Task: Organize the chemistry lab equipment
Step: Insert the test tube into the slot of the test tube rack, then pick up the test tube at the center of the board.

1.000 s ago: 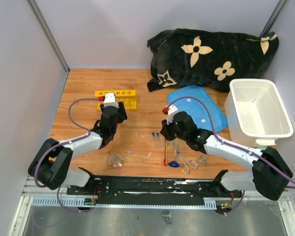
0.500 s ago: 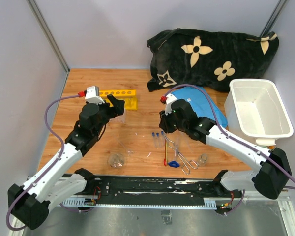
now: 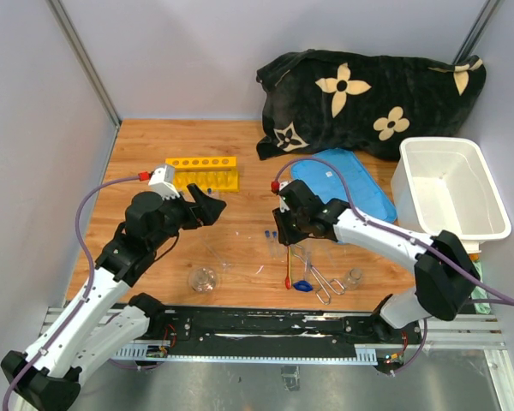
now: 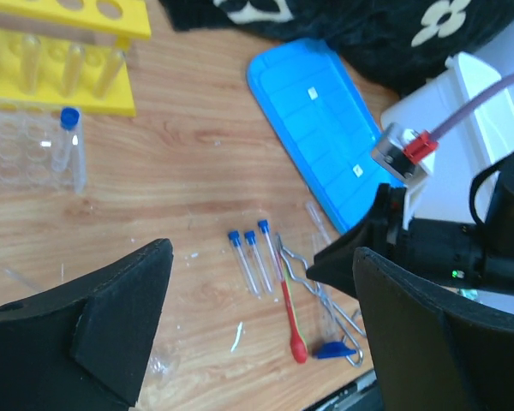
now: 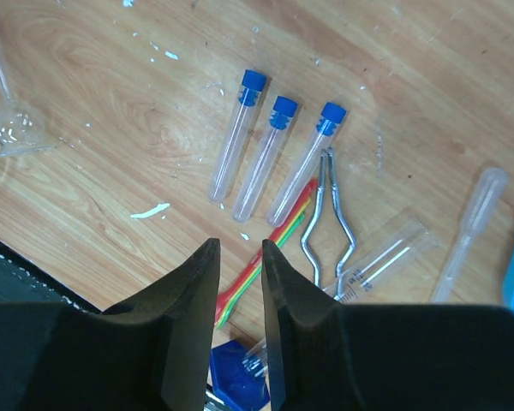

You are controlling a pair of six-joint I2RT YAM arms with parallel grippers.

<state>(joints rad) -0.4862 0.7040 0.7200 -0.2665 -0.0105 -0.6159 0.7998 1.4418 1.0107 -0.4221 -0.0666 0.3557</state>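
Lab gear loose on a wooden table [image 3: 146,145], nothing picked up.

Left gripper [image 4: 261,265] spread wide with nothing between its fingers, raised over the table near the yellow rack [image 3: 202,172] at the back left. Right gripper [image 5: 240,248] with only a narrow slit between the jaws, nothing held, hovering just over three blue-capped test tubes [image 5: 274,158] lying side by side. Just right of those, metal tongs [image 5: 330,214], with a red-handled spatula [image 5: 265,257] close beside them and a clear dropper [image 5: 467,223] further right. One more capped tube [image 4: 71,147] just in front of the rack. Toward the near edge, a round flask [image 3: 204,279] on the left and a small beaker [image 3: 353,276] on the right. At the back right, a blue lid [image 3: 343,184] flat on the table, a white tub [image 3: 452,193] beside it, and a black flowered cloth [image 3: 368,94] behind both.
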